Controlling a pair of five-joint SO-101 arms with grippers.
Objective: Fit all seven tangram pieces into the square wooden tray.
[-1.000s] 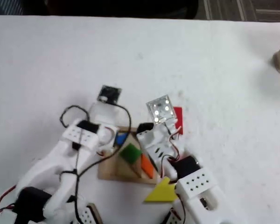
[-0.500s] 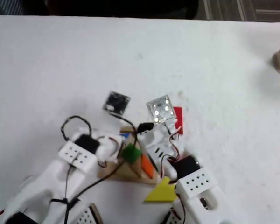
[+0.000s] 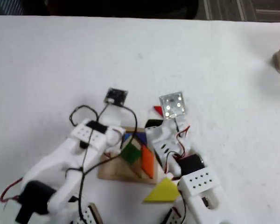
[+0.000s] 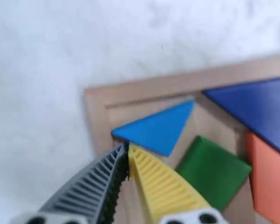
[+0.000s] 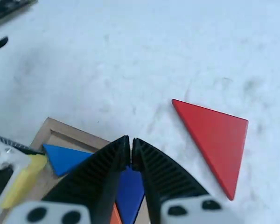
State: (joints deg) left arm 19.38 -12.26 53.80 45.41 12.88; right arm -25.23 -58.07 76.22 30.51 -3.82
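Tray holds light-blue triangle, green square, dark-blue piece, orange piece; left tool and right tool pressed together.

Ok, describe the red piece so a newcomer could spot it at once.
Find the square wooden tray in the near middle of the white table. Just past its far edge, on the bare table, lies the red triangle. It is the only red piece, and it sits outside the tray.

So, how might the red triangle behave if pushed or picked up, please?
The red triangle looks thin, flat and rigid, so it should slide rather than roll. Lying flush on the table, its edges probably offer little grip.
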